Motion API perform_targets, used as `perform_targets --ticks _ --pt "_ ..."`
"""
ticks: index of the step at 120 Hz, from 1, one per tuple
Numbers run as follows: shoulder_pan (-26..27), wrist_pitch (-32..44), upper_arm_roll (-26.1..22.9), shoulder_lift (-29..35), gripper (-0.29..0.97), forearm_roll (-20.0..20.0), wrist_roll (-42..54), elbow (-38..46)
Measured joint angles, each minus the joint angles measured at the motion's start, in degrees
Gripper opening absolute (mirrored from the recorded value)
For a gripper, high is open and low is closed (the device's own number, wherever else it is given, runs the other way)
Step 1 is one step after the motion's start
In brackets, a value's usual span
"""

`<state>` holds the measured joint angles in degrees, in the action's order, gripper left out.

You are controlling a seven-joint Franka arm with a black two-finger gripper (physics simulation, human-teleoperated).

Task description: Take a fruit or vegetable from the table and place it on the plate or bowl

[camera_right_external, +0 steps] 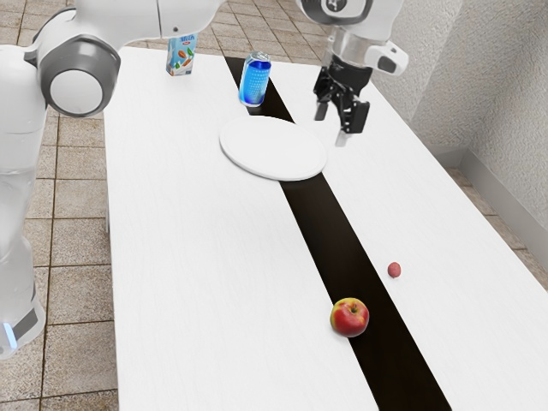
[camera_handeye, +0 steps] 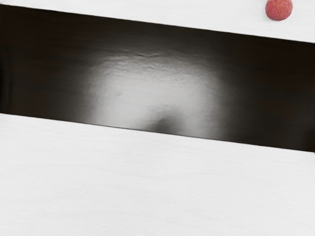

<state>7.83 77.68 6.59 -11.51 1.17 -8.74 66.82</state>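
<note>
Red apple (camera_right_external: 349,317): it sits low and right of centre in the exterior view, on the edge where the dark stripe (camera_right_external: 342,248) meets the white table (camera_right_external: 171,274), stem dimple up.
Small red fruit (camera_right_external: 394,270): it lies on the white just up and right of the apple, apart from it. In the wrist view (camera_handeye: 278,9) it rests on white just past the stripe's far edge.
Claw (camera_right_external: 341,120): it hangs at the upper centre-right of the exterior view, pointing down, fingers parted with nothing between them.
Plate (camera_right_external: 272,147): white, flat and bare, it lies across the stripe in the upper middle of the frame, its rim near the claw.
Relation that counts: both fruits lie well apart from the claw, down the stripe toward the lower right of the frame, while the plate is close by. We judge that the coming move is a long reach away from the plate, then a carry back along the same line.
Long axis: neither fruit has one, both being round, so we see no need to turn the fingers to match. We judge that the small one offers little to grip.
Arm: there is one only, so no choice of side.
Background: a blue can (camera_right_external: 254,80) and a carton (camera_right_external: 181,54) stand beyond the plate.
Hard to make out: we cannot tell the small fruit's kind, and the carton's print is unreadable beyond the word "Milk". A pale glare covers the middle of the stripe in the wrist view. The arm's upper links are cut off at the top of the frame.
</note>
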Motion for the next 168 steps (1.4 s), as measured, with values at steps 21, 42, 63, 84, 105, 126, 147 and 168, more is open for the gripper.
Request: perform_targets --ticks 21,42,63,84,105,126,147,168 --pt "-0.39 1.35 0.27 -0.42 0.68 -0.20 -0.06 0.03" --pt "-0.06 1.78 -0.23 -0.15 0.68 -1.16 1.86 0.28" --pt "0.91 3.88 -4.83 -1.23 0.68 -1.62 6.74 1.53" --pt "1.33 5.17 -8.42 -1.07 0.68 -1.71 12.49 5.75" --pt "1.36 9.52 -13.36 1.25 0.68 -1.89 19.46 14.60" --pt "1.45 13.45 -19.24 3.21 0.68 -1.80 25.11 20.06" --pt "1.71 16.53 -22.59 4.75 0.68 -1.58 29.51 23.48" --pt "1.41 19.25 -22.49 4.48 0.68 -4.58 33.14 23.72"
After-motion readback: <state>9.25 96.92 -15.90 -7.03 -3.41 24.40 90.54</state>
